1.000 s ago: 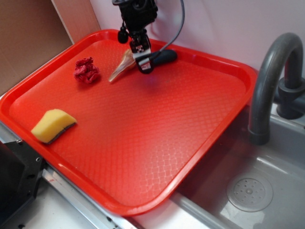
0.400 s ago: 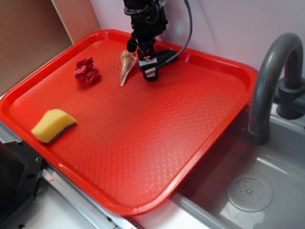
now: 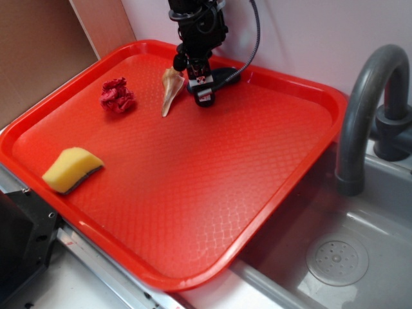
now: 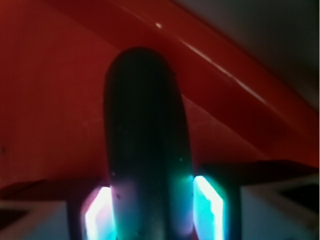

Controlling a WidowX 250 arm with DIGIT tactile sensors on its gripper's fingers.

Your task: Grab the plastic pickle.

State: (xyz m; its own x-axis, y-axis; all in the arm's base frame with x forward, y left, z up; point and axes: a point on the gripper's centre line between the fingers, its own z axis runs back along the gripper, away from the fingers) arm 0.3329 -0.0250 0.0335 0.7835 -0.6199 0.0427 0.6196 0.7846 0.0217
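Exterior view: the gripper has its tips down on the red tray, close to the tray's far rim. The pickle lies flat there, just inside that rim; only its right end shows, poking out from behind the gripper toward the right. Its long axis runs roughly along the far rim, so the fingers stand across it rather than along it. The shell lies just to the left of the gripper, near it but apart as far as this view shows. A crumpled red wad sits further left along the same rim side, and the sponge is well away, by the tray's near left edge. From here I cannot tell how wide the jaws stand.

Wrist view: the pickle fills the middle, running straight away from the camera toward the tray rim, with its rounded far end short of the rim. One lit finger pad sits against its left flank and the other against its right, so the pickle is squarely between the gripper tips. The jaws are only about as far apart as the pickle is thick, with little or no gap showing on either side. They look to be closed onto it or very nearly so; whether the grip is firm I cannot say.
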